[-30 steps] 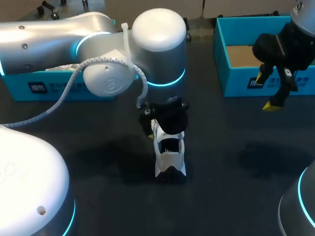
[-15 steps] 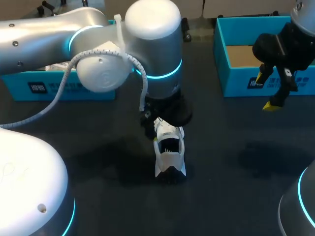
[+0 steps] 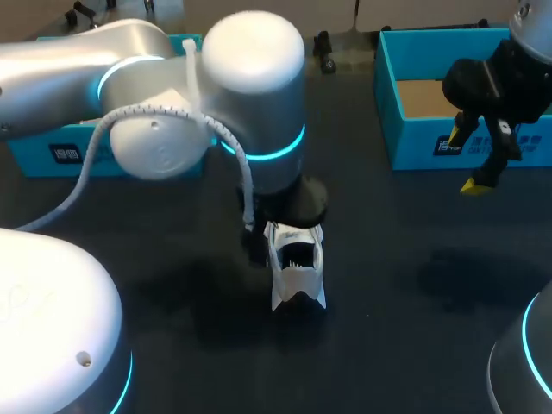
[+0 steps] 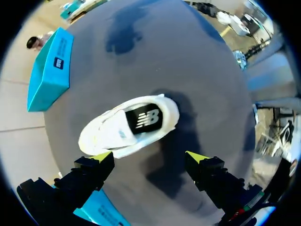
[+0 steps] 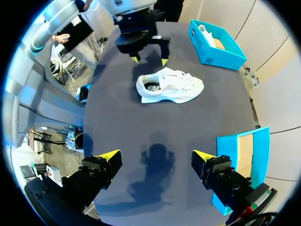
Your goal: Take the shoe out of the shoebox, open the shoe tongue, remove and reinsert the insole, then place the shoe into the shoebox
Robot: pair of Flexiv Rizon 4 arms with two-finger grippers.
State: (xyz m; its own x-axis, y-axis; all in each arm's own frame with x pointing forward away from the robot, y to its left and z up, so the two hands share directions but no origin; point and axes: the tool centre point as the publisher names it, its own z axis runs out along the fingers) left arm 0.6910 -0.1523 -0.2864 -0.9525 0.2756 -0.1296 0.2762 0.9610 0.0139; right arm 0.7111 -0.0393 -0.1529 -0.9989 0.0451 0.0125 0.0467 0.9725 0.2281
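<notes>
Both jaws wide — white shoe (image 4: 113, 134), insole (image 4: 145, 120) seemingly in.

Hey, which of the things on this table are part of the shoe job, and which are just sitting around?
Job:
shoe
open box by the right arm, likely the shoebox
left gripper, open above the shoe
right gripper, open
second teal box behind the left arm, another white shoe in it

Lying about:
nothing
</notes>
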